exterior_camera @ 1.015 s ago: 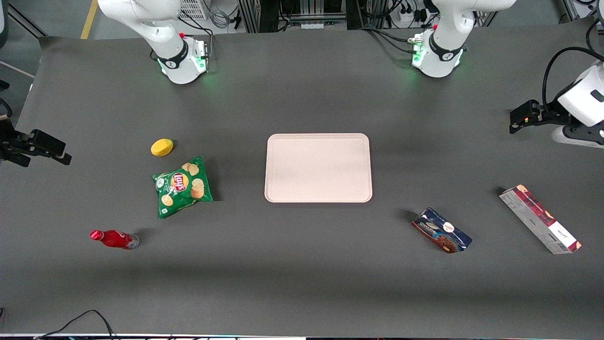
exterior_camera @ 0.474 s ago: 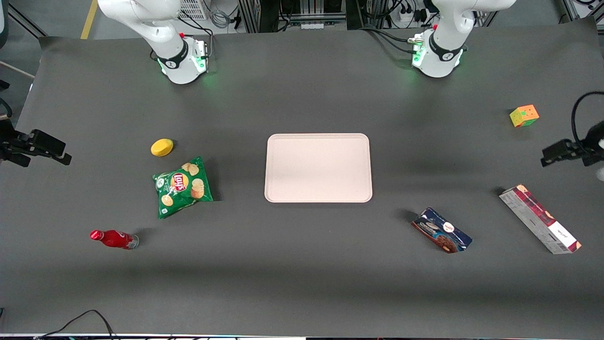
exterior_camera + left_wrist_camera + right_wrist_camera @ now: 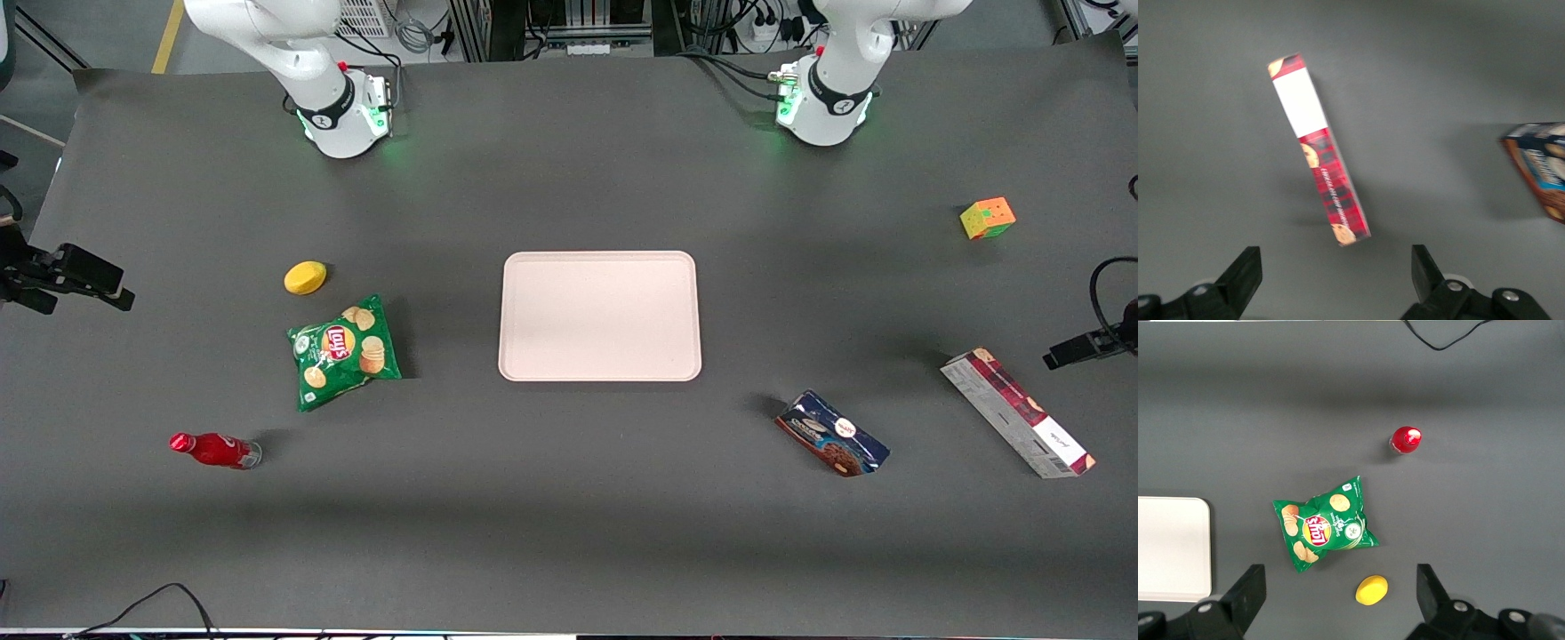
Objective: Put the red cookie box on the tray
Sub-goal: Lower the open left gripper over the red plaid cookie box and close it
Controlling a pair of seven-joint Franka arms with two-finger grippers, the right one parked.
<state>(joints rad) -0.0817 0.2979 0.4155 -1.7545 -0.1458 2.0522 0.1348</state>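
Nothing has been carried yet. The long, narrow red plaid cookie box (image 3: 1017, 412) lies flat on the dark grey bench (image 3: 569, 498) at the working arm's end, well apart from the flat pale pink tray (image 3: 599, 316), which holds nothing. The pincer (image 3: 1336, 283) hovers above the box with its fingers (image 3: 1245, 273) spread wide, gripping nothing. By my reckoning the grasp, the lift and the carry all remain.
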